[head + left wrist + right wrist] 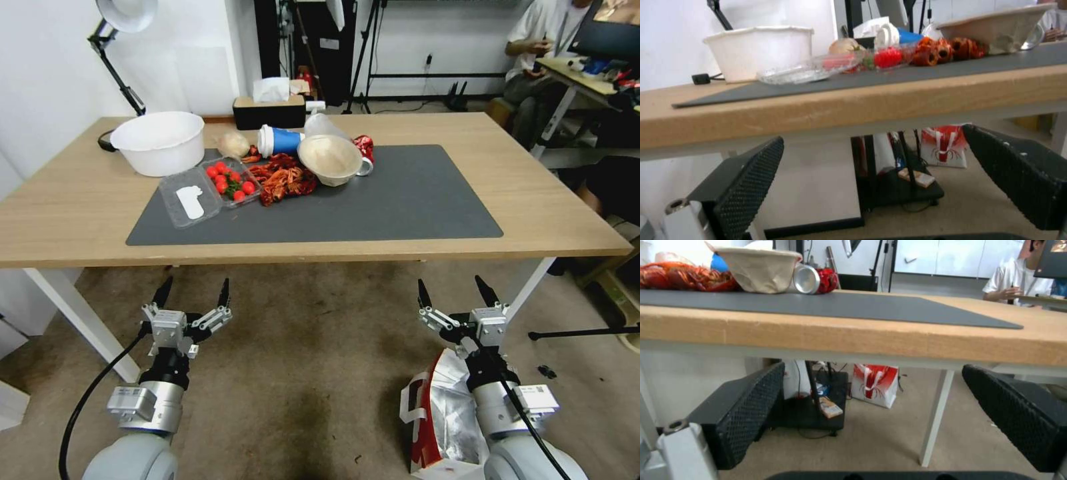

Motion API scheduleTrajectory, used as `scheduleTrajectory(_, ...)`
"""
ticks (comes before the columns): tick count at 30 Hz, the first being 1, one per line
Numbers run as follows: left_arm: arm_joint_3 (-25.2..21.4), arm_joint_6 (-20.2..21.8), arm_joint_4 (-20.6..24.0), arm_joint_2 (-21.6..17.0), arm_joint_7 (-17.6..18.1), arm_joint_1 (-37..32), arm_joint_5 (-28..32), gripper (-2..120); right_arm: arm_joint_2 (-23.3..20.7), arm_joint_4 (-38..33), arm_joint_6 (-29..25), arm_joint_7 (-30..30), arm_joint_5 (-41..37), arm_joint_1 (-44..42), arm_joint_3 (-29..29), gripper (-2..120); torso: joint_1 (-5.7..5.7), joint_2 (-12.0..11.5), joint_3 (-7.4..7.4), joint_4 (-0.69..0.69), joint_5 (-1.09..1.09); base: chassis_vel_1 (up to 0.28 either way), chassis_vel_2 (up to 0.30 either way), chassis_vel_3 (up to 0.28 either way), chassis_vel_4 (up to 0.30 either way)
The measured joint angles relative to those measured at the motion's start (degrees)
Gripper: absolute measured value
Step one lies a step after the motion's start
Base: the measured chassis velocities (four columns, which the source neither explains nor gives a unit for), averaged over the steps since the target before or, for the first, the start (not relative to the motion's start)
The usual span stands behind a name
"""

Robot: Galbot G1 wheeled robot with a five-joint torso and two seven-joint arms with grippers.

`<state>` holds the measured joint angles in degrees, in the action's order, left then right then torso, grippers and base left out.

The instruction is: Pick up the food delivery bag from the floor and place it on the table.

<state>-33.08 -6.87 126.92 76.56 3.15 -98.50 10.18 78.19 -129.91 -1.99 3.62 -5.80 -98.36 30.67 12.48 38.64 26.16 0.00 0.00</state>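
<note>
1. Right arm is sitting lower right of the head view, partly covering the bag (443, 413); the bag is standing on the floor (307, 347) at the bottom edge, foil lining showing, red side panel and a white loop handle on its left.
2. Right gripper (459, 293) is hovering above and just beyond the bag's top, pointing toward the table (67, 213); fingers are spread wide, holding nothing.
3. Left gripper (193, 293) is hanging lower left over bare floor, well apart from the bag; fingers are also wide open and empty.
4. Both wrist views are looking past their own open fingers (749, 180) (751, 410) at the table edge and the space under it.
5. Table is taking up the upper half of the head view. Table (413, 200) is carrying clutter at upper left: bowl (160, 141), tomato tray (230, 180), red food scraps, cup, paper bowl. Right half of the mat is lying free.
6. Step, as I'm reading it: pre-grasp. Bag not yet touched, nothing lifted.
7. Next move, my judgement: right gripper is needing to pull back and drop to the bag's handle or top rim, close on it, lift above the table edge, then set down on the free right side of the mat.
8. Risk: thin paper and loop handle could be folding or slipping in the pinch; bag may swing and clip the table edge.
</note>
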Motion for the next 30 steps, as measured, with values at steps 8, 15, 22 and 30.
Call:
scheduleTrajectory(8, 0.1, 0.4, -0.9, -0.1, 0.0, 0.8, 0.0, 100, -0.1, 0.7, 0.4, -0.1, -0.3, 1.1, 0.0, 100, -0.88, -2.2, -1.37, 0.00, 0.00, 0.000, 0.000, 0.000, 0.000)
scheduleTrajectory(15, 0.1, 0.6, -1.4, 0.0, 0.0, 1.3, 0.1, 100, 0.0, 1.2, 0.4, -0.1, -0.4, 1.4, 0.1, 100, -1.48, -3.9, -2.39, 0.00, 0.00, 0.000, 0.000, 0.000, 0.000)
scheduleTrajectory(22, 0.1, 0.6, -1.6, 0.0, 0.0, 1.4, 0.1, 100, 0.1, 1.4, 0.4, -0.1, -0.4, 1.4, 0.1, 100, -2.14, -5.6, -3.42, 0.00, 0.00, 0.000, 0.000, 0.000, 0.000)
scheduleTrajectory(30, 0.0, 0.5, -1.5, 0.0, 0.0, 1.4, 0.1, 100, 0.2, 1.2, 0.4, -0.1, -0.3, 1.2, 0.1, 100, -2.86, -7.4, -4.52, 0.00, 0.00, 0.000, 0.000, 0.000, 0.000)
